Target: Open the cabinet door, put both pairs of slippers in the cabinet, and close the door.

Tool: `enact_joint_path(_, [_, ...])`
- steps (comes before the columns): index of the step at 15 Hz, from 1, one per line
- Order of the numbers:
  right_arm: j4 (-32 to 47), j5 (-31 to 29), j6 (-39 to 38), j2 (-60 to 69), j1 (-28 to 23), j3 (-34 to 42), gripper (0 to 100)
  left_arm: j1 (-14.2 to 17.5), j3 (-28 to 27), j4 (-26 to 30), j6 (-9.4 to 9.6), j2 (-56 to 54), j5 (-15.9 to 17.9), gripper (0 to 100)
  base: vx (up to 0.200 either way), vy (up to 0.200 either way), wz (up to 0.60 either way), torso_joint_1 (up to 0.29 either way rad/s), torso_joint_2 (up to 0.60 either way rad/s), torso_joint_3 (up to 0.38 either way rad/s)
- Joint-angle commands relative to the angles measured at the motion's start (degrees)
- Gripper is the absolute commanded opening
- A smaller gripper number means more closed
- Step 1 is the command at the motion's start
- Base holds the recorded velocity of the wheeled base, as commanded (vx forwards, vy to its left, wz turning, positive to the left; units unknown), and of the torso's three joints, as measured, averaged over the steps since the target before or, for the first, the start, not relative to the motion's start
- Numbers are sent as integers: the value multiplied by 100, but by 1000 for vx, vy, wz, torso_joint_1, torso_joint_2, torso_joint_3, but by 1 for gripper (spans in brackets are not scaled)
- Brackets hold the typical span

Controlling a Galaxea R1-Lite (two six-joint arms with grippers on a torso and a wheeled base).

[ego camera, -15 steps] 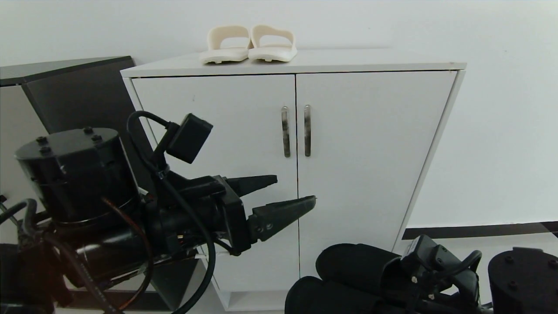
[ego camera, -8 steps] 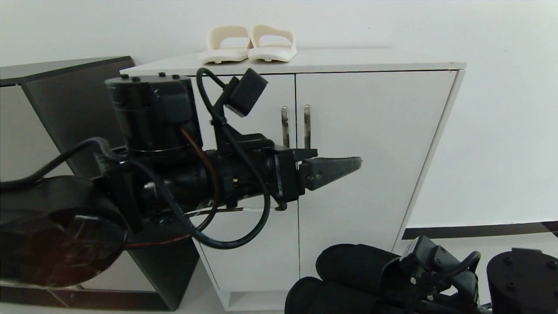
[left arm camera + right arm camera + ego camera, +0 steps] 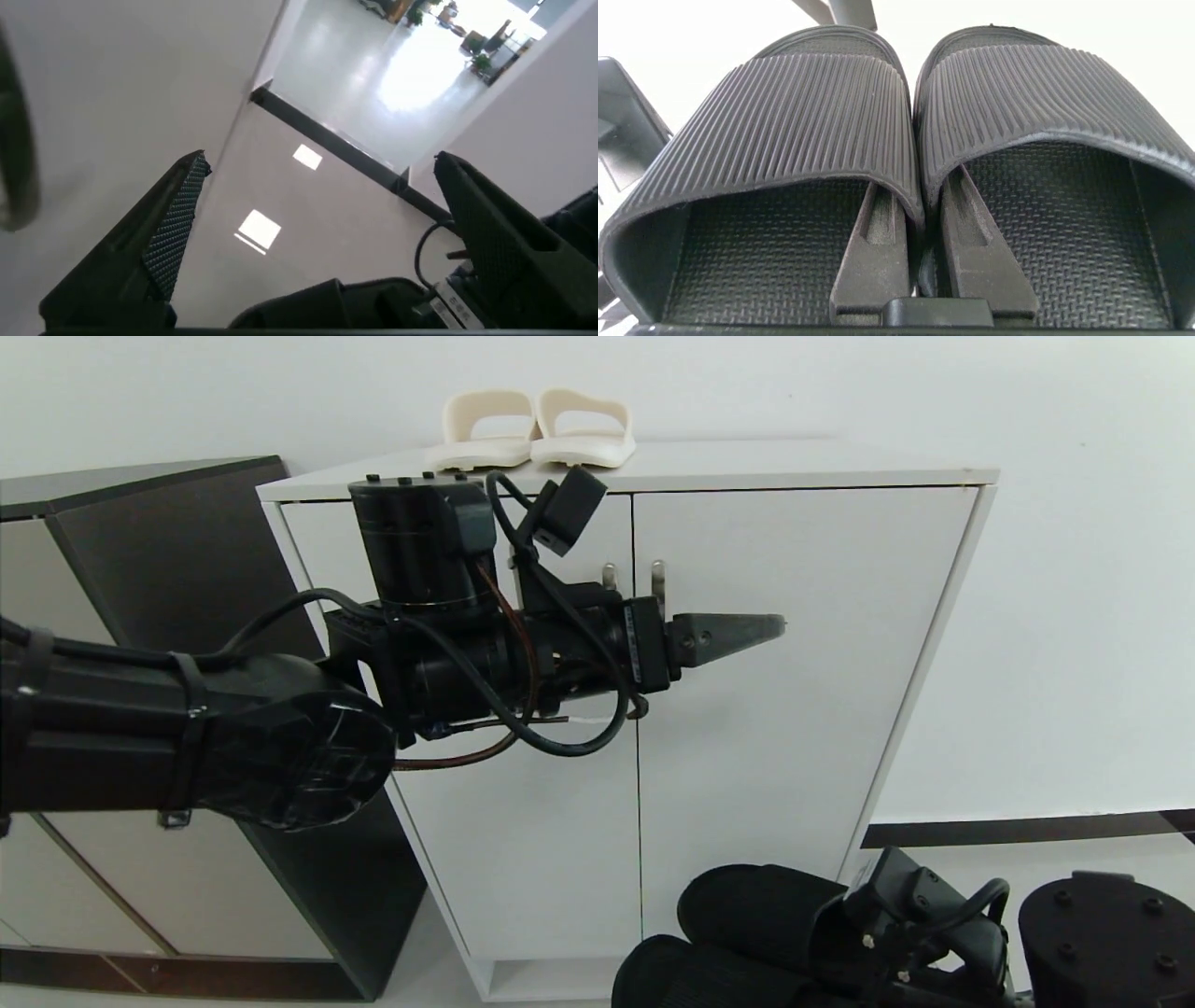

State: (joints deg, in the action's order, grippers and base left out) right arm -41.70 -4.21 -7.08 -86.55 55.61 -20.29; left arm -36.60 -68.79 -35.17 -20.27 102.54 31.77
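White wall backed the white cabinet (image 3: 794, 644), and both of its doors were shut, the two metal handles (image 3: 657, 574) side by side at the middle seam. You had nothing of the task finished yet, as far as the pictures showed: no door opened, no slipper inside.

Your left gripper (image 3: 770, 625) hung level in front of the doors at handle height, its tips past the seam and over the right door. In the left wrist view its fingers (image 3: 177, 224) stood wide apart with nothing between them.

You had the cream slippers (image 3: 532, 429) sitting as a pair on the cabinet top, toward its front edge and left of the middle.

Your right gripper (image 3: 924, 271) was low, near the cabinet's front right bottom corner, closed on the black slippers (image 3: 747, 905). Its two fingers reached inside the pair and pinched the two inner side walls together.

I judged opening a door to be the step in hand. Left after that were stowing the black pair, fetching and stowing the cream pair, and shutting the door.
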Motion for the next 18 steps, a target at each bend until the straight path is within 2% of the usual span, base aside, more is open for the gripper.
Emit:
enact_joint_path(1, [-4, -10, -4, -63, 2, -2, 0, 285, -29, -25, 15, 82, -39, 100, 0, 0, 0, 0, 0, 0])
enact_joint_path(5, [-4, -1, -4, -116, 2, 7, 0, 592, 6, -78, 15, 118, -215, 100, 0, 0, 0, 0, 0, 0])
enact_joint_path(10, [-4, -10, -12, -134, -15, -2, 0, 619, -161, -78, 41, 302, -356, 100, 0, 0, 0, 0, 0, 0])
enact_joint_path(12, [-4, -10, -4, -134, -15, -2, 0, 627, -381, -78, 41, 504, -523, 100, 0, 0, 0, 0, 0, 0])
enact_joint_path(18, [-4, -1, -4, -143, -15, -2, 0, 592, -635, -60, 41, 856, -549, 100, 0, 0, 0, 0, 0, 0])
